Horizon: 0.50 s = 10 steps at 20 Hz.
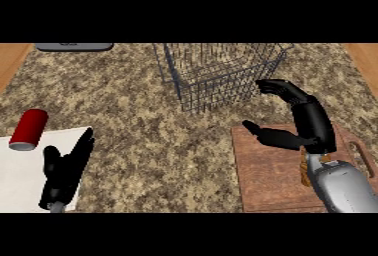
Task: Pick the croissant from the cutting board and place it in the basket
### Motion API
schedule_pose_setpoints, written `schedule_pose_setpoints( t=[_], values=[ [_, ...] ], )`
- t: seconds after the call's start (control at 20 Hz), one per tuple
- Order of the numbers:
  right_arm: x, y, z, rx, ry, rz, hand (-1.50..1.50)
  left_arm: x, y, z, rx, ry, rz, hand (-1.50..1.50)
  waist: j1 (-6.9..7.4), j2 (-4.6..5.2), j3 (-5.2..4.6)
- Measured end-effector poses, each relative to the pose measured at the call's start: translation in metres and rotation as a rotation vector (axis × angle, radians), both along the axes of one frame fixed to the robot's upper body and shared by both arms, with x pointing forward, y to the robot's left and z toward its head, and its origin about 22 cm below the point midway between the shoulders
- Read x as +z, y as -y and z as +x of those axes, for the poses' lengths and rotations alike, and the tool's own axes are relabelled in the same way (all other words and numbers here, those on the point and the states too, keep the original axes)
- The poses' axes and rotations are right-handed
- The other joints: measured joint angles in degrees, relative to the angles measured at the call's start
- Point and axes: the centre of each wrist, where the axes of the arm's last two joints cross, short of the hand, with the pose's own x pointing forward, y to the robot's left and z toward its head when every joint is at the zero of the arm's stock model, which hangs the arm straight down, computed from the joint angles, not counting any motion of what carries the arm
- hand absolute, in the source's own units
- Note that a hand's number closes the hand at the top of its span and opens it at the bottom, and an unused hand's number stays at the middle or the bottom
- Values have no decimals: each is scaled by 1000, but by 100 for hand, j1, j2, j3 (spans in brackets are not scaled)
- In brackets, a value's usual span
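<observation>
A wooden cutting board (pixel 269 172) lies at the lower right of the counter. My right hand (pixel 310 122) hovers over its far edge, open, with fingers (pixel 280 89) arched toward the basket and the thumb (pixel 262 134) stretched left; nothing shows between them. A small orange-brown sliver of the croissant (pixel 304 174) peeks out beside my right wrist, on the board; the rest is hidden by the forearm. The dark wire basket (pixel 221 75) stands just beyond the board, at the top centre, and looks empty.
My left hand (pixel 65 167) rests open at the lower left over a white sheet (pixel 18 172). A red can (pixel 28 129) lies at the sheet's far corner. A grey object (pixel 74 46) sits at the back left edge.
</observation>
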Motion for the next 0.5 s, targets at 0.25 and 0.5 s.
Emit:
schedule_pose_setpoints(
  t=[0.25,0.5],
  values=[
    [26,41,7,-210,-41,-366,-150,-1,-7,-5,10,-16,-6,0,-108,-53,-20],
    [85,69,3,-318,-104,-667,-150,-2,-13,-11,25,-27,-7,0,-209,-99,-22]
  ],
)
